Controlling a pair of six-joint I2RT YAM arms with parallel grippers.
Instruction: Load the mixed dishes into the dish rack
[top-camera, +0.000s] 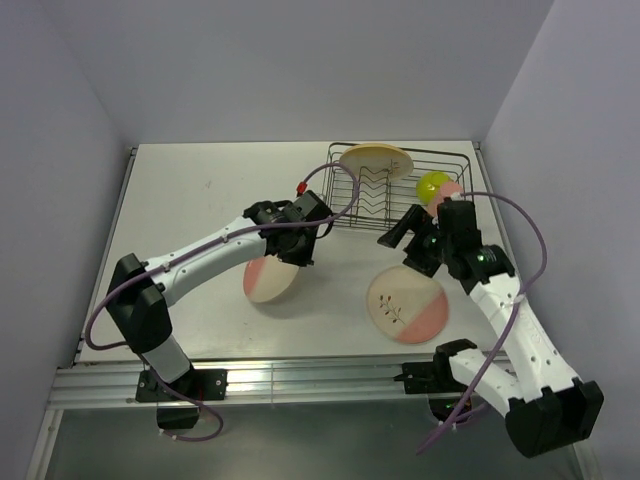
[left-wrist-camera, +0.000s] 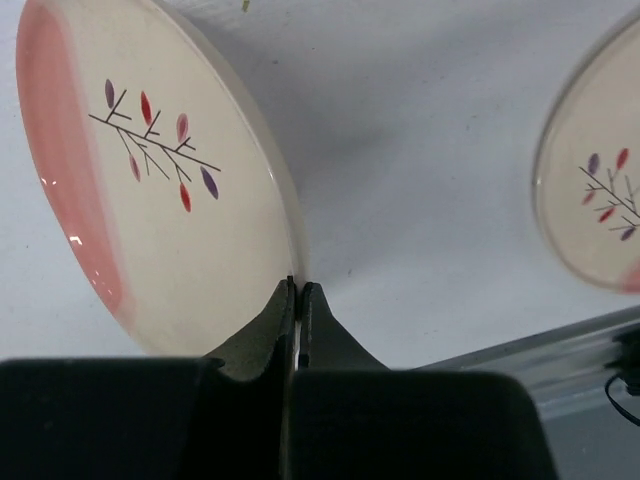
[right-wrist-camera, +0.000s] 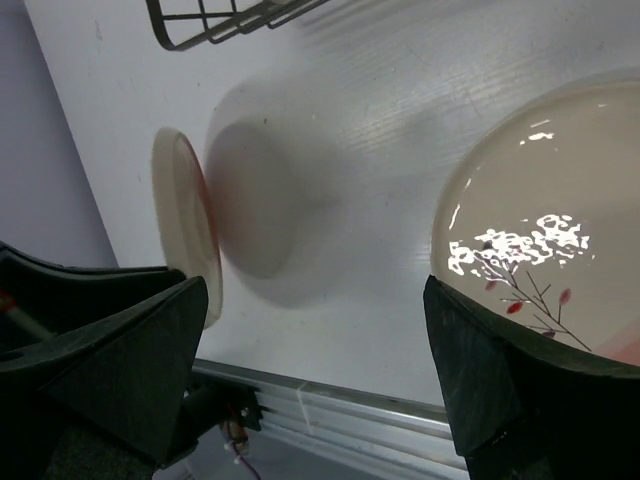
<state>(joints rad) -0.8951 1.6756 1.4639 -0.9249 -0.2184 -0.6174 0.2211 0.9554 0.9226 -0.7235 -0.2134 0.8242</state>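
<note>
The dish rack (top-camera: 400, 190) sits upper right on the desk (top-camera: 200, 190), first plate (top-camera: 375, 160) atop it (bowl (top-camera: 433, 184) at its right end); second plate (top-camera: 272, 280) below-left, third plate (top-camera: 407, 305) below-right.

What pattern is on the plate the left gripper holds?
Cream plate with pink segment and leafy sprig; left wrist view.

We find a white tabletop (top-camera: 200, 200) beneath the left gripper (top-camera: 296, 256) and the right gripper (top-camera: 408, 250). Its surface shows fine grain lines and soft-edged shadows, so the light is diffuse and comes from above. A pale lavender-grey back wall (top-camera: 300, 60) rises beyond both grippers. A left wall (top-camera: 50, 180) stands outboard of the left gripper, and a right wall (top-camera: 580, 150) outboard of the right gripper. A metal edge strip (top-camera: 105, 250) borders the table on the left. Behind the grippers, an aluminium rail (top-camera: 300, 375) runs along the near edge, with a darker grey surface (top-camera: 350, 440) beyond it.
</note>
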